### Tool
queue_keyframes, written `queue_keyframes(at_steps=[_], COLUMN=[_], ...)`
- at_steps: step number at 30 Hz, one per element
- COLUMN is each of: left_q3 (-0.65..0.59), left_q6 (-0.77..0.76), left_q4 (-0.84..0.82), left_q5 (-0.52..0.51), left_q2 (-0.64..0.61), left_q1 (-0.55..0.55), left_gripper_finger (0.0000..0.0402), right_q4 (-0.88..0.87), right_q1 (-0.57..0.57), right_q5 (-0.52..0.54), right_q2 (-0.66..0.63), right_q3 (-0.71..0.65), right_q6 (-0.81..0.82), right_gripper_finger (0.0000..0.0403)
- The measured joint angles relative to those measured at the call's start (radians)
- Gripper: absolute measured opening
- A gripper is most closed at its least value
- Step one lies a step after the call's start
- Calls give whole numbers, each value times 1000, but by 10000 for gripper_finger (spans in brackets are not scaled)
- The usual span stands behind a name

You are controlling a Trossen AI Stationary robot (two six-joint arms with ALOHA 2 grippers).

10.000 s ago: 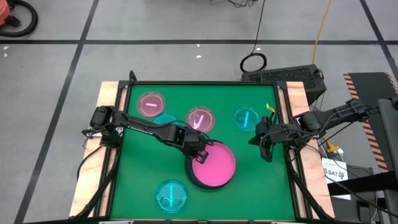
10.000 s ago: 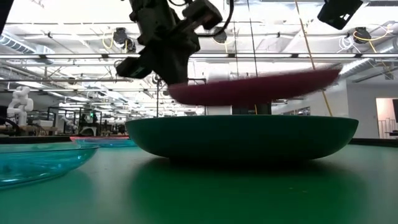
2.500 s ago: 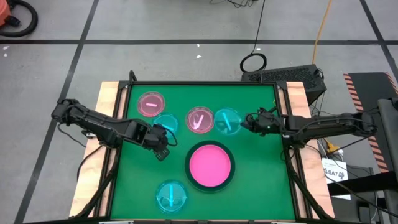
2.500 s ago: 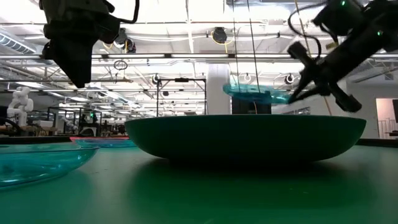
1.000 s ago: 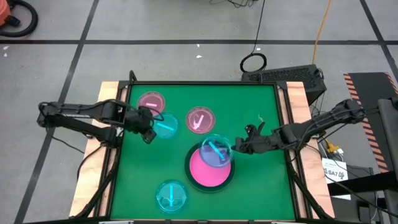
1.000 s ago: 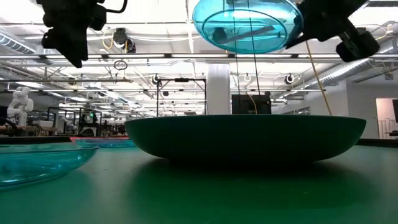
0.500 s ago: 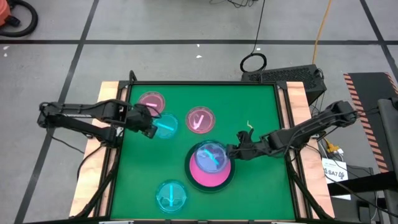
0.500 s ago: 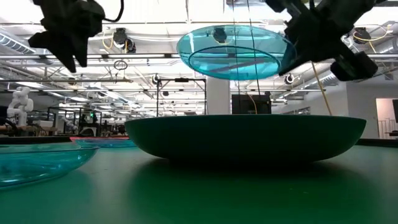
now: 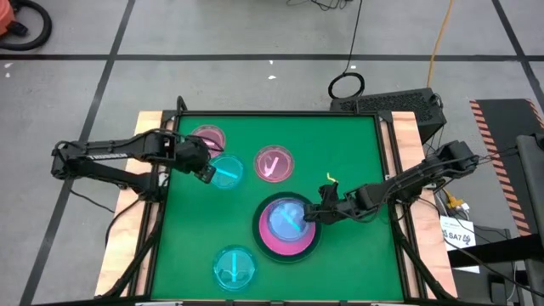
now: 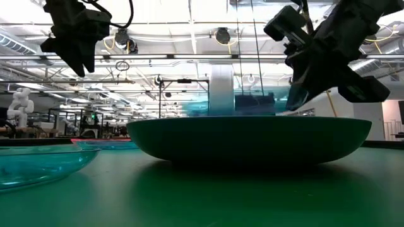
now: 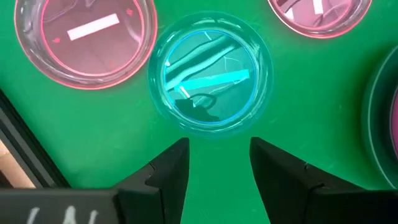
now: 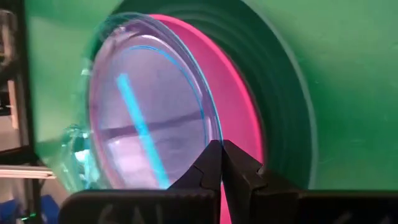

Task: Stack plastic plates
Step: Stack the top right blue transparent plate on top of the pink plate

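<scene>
A large dark green plate (image 9: 289,248) sits on the green mat with a solid pink plate (image 9: 285,240) inside it. My right gripper (image 9: 311,214) is shut on a small cyan plate (image 9: 287,219) that is low over the pink one. My left gripper (image 11: 219,165) hovers open just short of a second cyan plate (image 11: 211,81), which lies flat on the mat at the far left. Two translucent pink plates (image 9: 206,140) (image 9: 274,163) lie flat farther back. A third cyan plate (image 9: 234,266) lies near the front edge. My right gripper pinches the cyan plate's rim (image 12: 208,144) between its two fingers, on the plate's right side. The fingers come in from the table's right, slanting down. The plate sits tilted inside the dark plate, held side higher (image 10: 293,98). Whether its low side touches the pink plate cannot be told.
The green mat (image 9: 357,153) has a raised dark frame and wooden side rails (image 9: 149,127). Open mat lies at the far right and near right. In the low view the near cyan plate (image 10: 31,165) is at the left.
My right gripper has gone down and toward the table's left, still shut. It has carried the cyan plate from high and steeply tilted to low inside the dark plate over the pink one. My left gripper has opened and moved toward the far-left cyan plate.
</scene>
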Motion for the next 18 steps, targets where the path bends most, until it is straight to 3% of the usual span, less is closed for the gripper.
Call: queue_keyframes(at_steps=[18], left_q3=[0], left_q6=[-52], left_q4=[0], left_q5=[23], left_q2=[-1], left_q1=[-4], left_gripper_finger=[175], right_q4=[72], right_q1=[19], right_q5=[-24], right_q2=[53], right_q3=[0], right_q6=[29], right_gripper_finger=[21])
